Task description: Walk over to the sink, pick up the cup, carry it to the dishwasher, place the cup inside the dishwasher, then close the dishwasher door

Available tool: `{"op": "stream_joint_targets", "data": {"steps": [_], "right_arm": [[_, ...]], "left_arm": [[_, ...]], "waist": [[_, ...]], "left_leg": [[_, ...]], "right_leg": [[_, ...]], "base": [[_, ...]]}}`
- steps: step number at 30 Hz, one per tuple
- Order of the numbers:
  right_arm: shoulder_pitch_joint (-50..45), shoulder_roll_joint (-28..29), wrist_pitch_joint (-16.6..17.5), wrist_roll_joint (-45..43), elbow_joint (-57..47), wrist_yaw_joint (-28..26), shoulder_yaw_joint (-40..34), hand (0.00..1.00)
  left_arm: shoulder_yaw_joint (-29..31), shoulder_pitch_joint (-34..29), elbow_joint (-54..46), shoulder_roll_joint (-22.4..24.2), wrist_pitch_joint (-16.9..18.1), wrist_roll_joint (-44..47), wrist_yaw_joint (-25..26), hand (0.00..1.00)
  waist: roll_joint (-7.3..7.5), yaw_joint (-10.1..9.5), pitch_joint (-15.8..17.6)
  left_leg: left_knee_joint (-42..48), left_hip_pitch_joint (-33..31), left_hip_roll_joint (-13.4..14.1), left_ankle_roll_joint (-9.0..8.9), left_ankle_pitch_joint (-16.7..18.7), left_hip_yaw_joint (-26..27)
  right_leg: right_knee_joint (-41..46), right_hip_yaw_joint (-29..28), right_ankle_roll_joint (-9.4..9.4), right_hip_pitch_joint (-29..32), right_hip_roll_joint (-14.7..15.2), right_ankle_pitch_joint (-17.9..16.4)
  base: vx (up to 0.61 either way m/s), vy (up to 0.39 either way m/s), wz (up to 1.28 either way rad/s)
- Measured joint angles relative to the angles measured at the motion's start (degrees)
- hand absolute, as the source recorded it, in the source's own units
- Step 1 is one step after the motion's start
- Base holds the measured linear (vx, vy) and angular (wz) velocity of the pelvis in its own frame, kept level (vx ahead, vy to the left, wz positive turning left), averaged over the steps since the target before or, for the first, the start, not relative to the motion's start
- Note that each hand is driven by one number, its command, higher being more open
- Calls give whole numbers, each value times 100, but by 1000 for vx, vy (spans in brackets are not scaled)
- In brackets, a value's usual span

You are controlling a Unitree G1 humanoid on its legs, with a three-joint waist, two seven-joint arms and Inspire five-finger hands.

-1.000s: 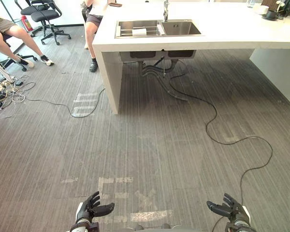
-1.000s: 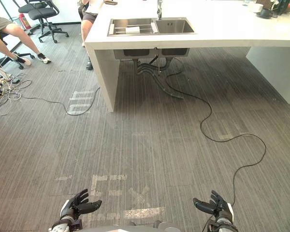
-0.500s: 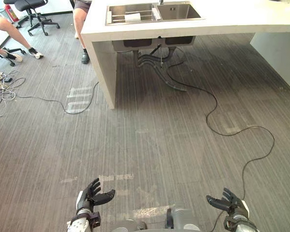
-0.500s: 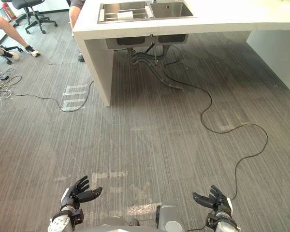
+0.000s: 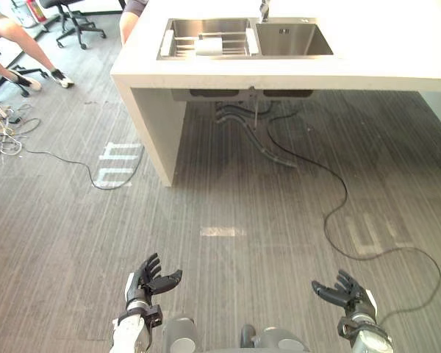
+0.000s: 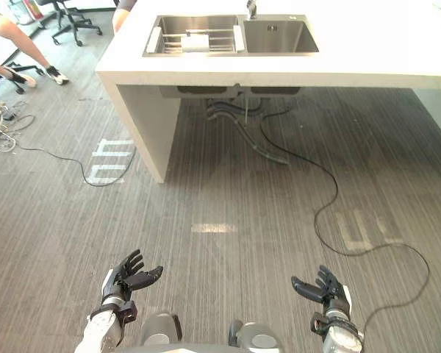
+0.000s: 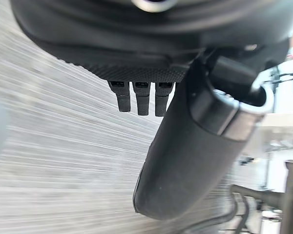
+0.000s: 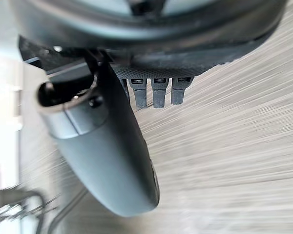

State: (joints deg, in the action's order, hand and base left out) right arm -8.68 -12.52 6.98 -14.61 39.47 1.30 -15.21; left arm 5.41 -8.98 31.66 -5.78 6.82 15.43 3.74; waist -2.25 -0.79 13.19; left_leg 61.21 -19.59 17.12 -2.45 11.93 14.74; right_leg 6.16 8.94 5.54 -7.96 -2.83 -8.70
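Observation:
A white cup (image 5: 209, 45) lies on its side on a wire rack in the left basin of the steel sink (image 5: 290, 40), far ahead in the white counter (image 5: 228, 70). Both hands hang low over the grey floor, well short of the counter. My left hand (image 5: 148, 280) is open with fingers spread and holds nothing. Open and spread the same way, my right hand (image 5: 344, 291) is also bare. In the left wrist view straight fingers (image 7: 140, 97) point over the floor; the right wrist view shows straight fingers (image 8: 158, 91) too.
Grey pipes (image 5: 242, 118) hang under the sink. A black cable (image 5: 338, 213) snakes over the floor on the right. Tape marks (image 5: 121, 158) lie by the counter's left leg. A seated person's legs (image 5: 18, 44), office chairs (image 5: 77, 18) and tangled wires (image 5: 0, 136) are at the far left.
The whole view has shifted as the camera moved; the counter and sink now look nearer and more centred. Both hands stay low, open and holding nothing.

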Motion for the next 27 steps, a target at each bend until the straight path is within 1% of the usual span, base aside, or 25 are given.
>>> {"op": "stream_joint_targets", "data": {"steps": [1, 2, 3, 4, 5, 6, 7, 8, 9, 10, 11, 12, 14, 15, 16, 17, 18, 19, 20, 21, 22, 23, 24, 25, 27], "right_arm": [[72, 9, -13, 0, 39, 7, -1, 90], [166, 3, -16, 1, 182, 8, -21, 90], [212, -2, -19, 1, 264, 12, -56, 90], [243, -9, -20, 2, 379, 38, -117, 90], [238, -24, -32, 3, 527, 73, -182, 90], [215, 19, -64, 11, 668, 109, -179, 90], [168, 41, -69, 16, 696, 110, -179, 90], [121, 48, -71, 18, 834, 118, -199, 90], [123, 56, -81, 18, 918, 120, -231, 90], [104, 111, -131, 18, 1001, 124, -241, 90], [11, 230, -144, 21, 1016, 140, -238, 90], [-71, 328, -148, 27, 1015, 123, -178, 90], [-122, 379, -173, 34, 928, 107, -22, 90], [-160, 391, -173, 42, 857, 96, 37, 90], [-202, 427, -168, 64, 663, 52, 119, 90], [-214, 444, -149, 70, 483, 4, 183, 90], [-222, 446, -128, 73, 422, -14, 208, 90], [-217, 453, -112, 74, 343, -40, 209, 90], [-231, 451, -110, 75, 299, -42, 205, 90], [-235, 450, -110, 75, 301, -42, 204, 90], [-257, 432, -112, 85, 351, -44, 207, 90], [-247, 348, -115, 125, 479, -45, 204, 90], [-245, 303, -118, 129, 523, -44, 202, 90], [-255, 301, -122, 129, 522, -43, 199, 90], [-339, 315, -139, 129, 506, -92, 208, 90]], "left_arm": [[2, 0, -27, -2, 11, 47, 3, 90], [5, -1, -16, 2, 13, 87, 13, 90], [8, -15, -3, 11, 11, 96, 18, 90], [9, -48, 1, 27, 11, 98, 36, 90], [9, -110, -8, 29, 13, 100, 70, 90], [87, -145, 0, 3, 3, 128, 130, 90], [146, -135, -10, 5, 2, 140, 145, 90], [193, -76, -55, 23, -4, 138, 160, 90], [182, -77, -79, 26, -15, 137, 161, 90], [172, -98, -236, -5, -38, 136, 164, 90], [133, -142, -564, -74, -98, 136, 221, 90], [80, -132, -1012, -156, -139, 136, 306, 90], [34, -142, -1754, -189, -138, 137, 423, 90], [26, -136, -2033, -194, -135, 138, 474, 90], [24, -85, -2578, -196, -33, 155, 539, 90], [26, 0, -3051, -204, 124, 158, 584, 90], [29, 60, -3241, -212, 214, 158, 599, 90], [35, 230, -3461, -223, 401, 160, 652, 90], [36, 432, -3602, -220, 512, 155, 742, 90], [44, 527, -3648, -224, 575, 155, 781, 90], [89, 697, -3649, -214, 659, 152, 869, 90], [103, 740, -3637, -159, 656, 152, 982, 90], [108, 731, -3645, -145, 656, 149, 1032, 90], [109, 757, -3649, -145, 656, 146, 1054, 90], [93, 847, -3816, 86, 638, 138, 1207, 90]], "waist": [[6, -29, 5], [38, -108, 31], [51, -144, 42], [36, -158, 37], [-32, -173, 0], [59, -203, -43], [111, -193, -91], [275, -129, -77], [292, -111, -71], [381, -88, -70], [530, -25, -83], [616, 33, -48], [604, 39, -41], [577, 47, -46], [504, 82, -46], [414, 100, -69], [367, 124, -96], [339, 175, -115], [306, 226, -134], [315, 251, -159], [345, 324, -198], [200, 294, -232], [79, 266, -294], [45, 273, -303], [-32, 346, -281]], "left_leg": [[-577, -199, -96, -2, 9, 89], [-1986, -308, -427, -26, -31, 131], [-2658, -308, -593, -54, -106, 97], [-3678, -264, -816, -77, -375, -2], [-4579, -235, -956, 1, -739, -116], [-4416, -225, -1102, 266, -1278, -271], [-4333, -237, -1229, 370, -1385, -324], [-4001, -278, -1402, 464, -1182, -342], [-3918, -238, -1426, 530, -1062, -361], [-3873, -104, -1508, 532, -873, -352], [-3857, 111, -1640, 583, -625, -410], [-3865, 421, -1732, 624, -422, -513], [-3956, 1025, -1745, 567, -166, -582], [-4028, 1226, -1726, 557, -86, -606], [-4165, 1584, -1662, 510, 56, -687], [-4296, 1861, -1569, 438, 179, -751], [-4366, 1971, -1529, 397, 226, -783], [-4438, 2176, -1454, 359, 253, -802], [-4466, 2345, -1392, 243, 324, -848], [-4499, 2426, -1378, 151, 389, -923], [-4506, 2577, -1325, -13, 556, -1062], [-4514, 2763, -1184, -82, 611, -1127], [-4474, 2786, -1022, -134, 563, -1101], [-4413, 2794, -982, -206, 486, -1106], [-3335, 2505, -739, -368, 122, -1068]], "right_leg": [[-171, -51, 2, -178, 16, -2], [-345, -192, -56, -415, 107, -77], [-390, -246, -108, -509, 175, -145], [-455, -306, -194, -638, 220, -264], [-476, -394, -286, -783, 204, -456], [-344, -503, -375, -890, 320, -706], [-181, -521, -432, -869, 428, -840], [704, -512, -602, -594, 629, -1074], [1236, -525, -608, -406, 687, -1072], [2204, -546, -812, -36, 785, -958], [3582, -557, -1493, 521, 975, -391], [4841, -600, -1636, 1046, 1108, -6], [5625, -533, -1183, 1612, 1210, -363], [5639, -492, -1079, 1770, 1207, -459], [5422, -378, -865, 2096, 1162, -635], [4960, -274, -779, 2451, 1072, -771], [4595, -234, -761, 2612, 1026, -791], [3729, -226, -762, 2787, 969, -767], [2814, -260, -822, 2894, 957, -631], [2340, -316, -833, 2920, 954, -473], [1794, -436, -822, 2874, 897, 337], [1954, -441, -749, 2790, 750, 594], [2145, -385, -643, 2786, 663, 399], [2274, -314, -595, 2777, 664, 263], [2137, -49, -447, 2295, 563, -1]], "base": [[429, 19, -32], [446, 49, -40], [468, 103, -44], [470, 146, -37], [578, 218, -47], [497, 208, -39], [663, 237, -15], [574, 185, 12], [576, 174, 16], [469, 149, 23], [575, 149, 42], [568, 125, 46], [604, 70, 21], [638, 38, 14], [491, -28, 19], [486, -56, 23], [487, -100, 33], [505, -145, 54], [518, -169, 62], [547, -222, 73], [603, -266, 50], [726, -317, 34], [609, -269, 11], [580, -261, 29], [512, -261, 46]]}}
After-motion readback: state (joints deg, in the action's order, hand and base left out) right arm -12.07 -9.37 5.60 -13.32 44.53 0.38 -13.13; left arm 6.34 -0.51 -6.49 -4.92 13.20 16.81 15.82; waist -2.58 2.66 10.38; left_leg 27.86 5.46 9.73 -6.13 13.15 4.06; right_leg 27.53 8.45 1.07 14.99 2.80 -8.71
